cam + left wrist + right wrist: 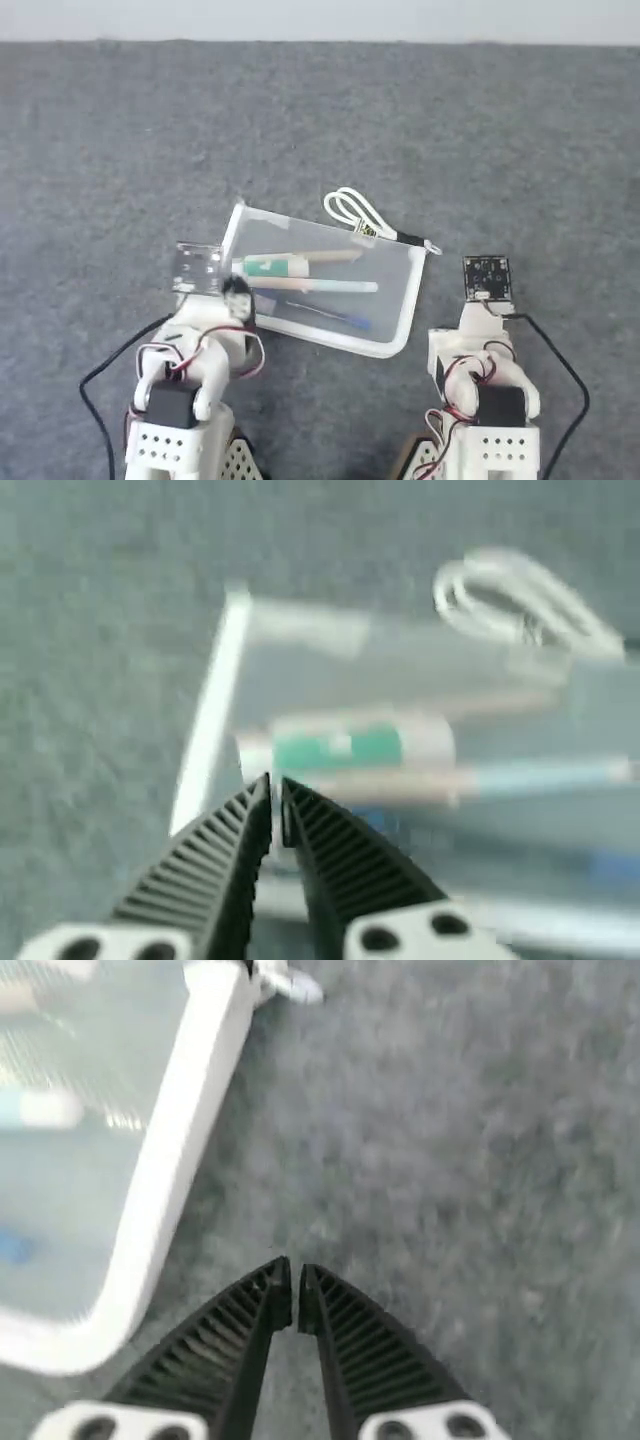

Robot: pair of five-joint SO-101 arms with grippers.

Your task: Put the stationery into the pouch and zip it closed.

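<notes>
A translucent white-edged pouch [385, 320] lies flat in the middle of the grey table, with pens and a green-banded item [270, 266] inside it. A white cord loop [350, 209] and a zipper pull [430, 247] trail from its far right corner. My left gripper [276, 785] is shut and empty, hovering over the pouch's [215, 695] left part beside the green-banded item [350, 748]. My right gripper [295, 1272] is shut over bare carpet, just right of the pouch's right edge [180, 1130], with the zipper pull [290, 982] farther off.
Grey carpet-like cloth [520, 140] covers the whole table, open all round the pouch. Both arm bases [190, 420] [485, 420] stand at the near edge, with black cables [95, 385] looping beside them.
</notes>
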